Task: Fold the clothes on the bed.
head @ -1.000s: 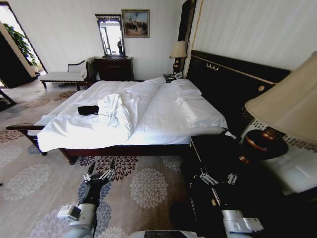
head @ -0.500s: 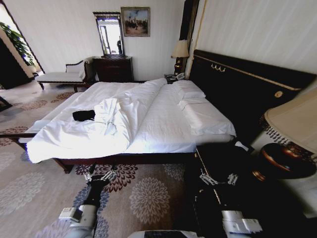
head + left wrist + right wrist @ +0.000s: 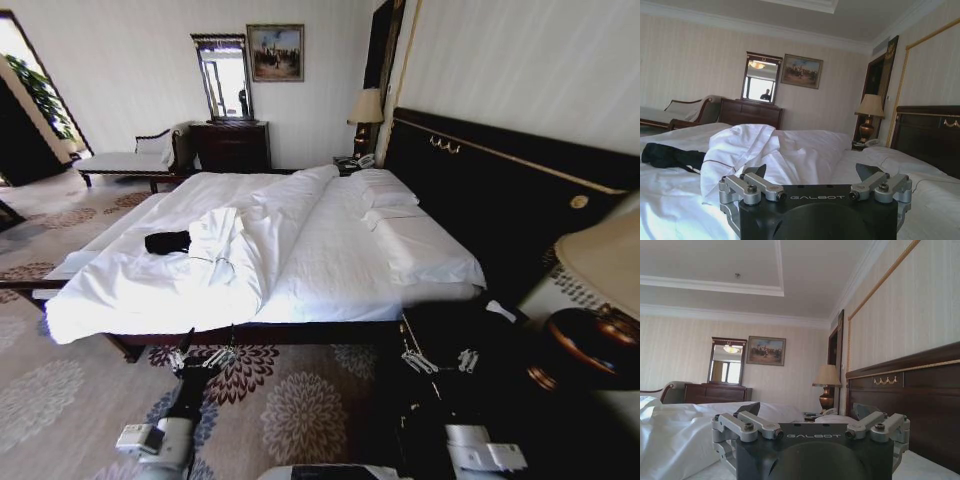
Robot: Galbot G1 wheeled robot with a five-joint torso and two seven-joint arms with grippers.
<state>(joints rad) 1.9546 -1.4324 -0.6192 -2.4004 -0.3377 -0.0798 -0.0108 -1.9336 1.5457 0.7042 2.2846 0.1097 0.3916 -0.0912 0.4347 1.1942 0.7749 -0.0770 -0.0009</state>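
Black clothes [image 3: 167, 241] lie bunched at the bed's [image 3: 330, 275] nine o'clock side, untouched. Both the left gripper [image 3: 201, 358] and right gripper [image 3: 438, 361] hang released, at the near bedside: this looks like the approach step. Next, I judge, calls for closing in on the shirt.

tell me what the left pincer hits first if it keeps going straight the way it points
Probably the bunched white duvet on the bed, which lies dead ahead of the open left pincer; depth is uncertain.

Your left gripper [image 3: 201, 357] hangs low before you, its jaws spread wide. Your right gripper [image 3: 437, 361] matches it, level alongside
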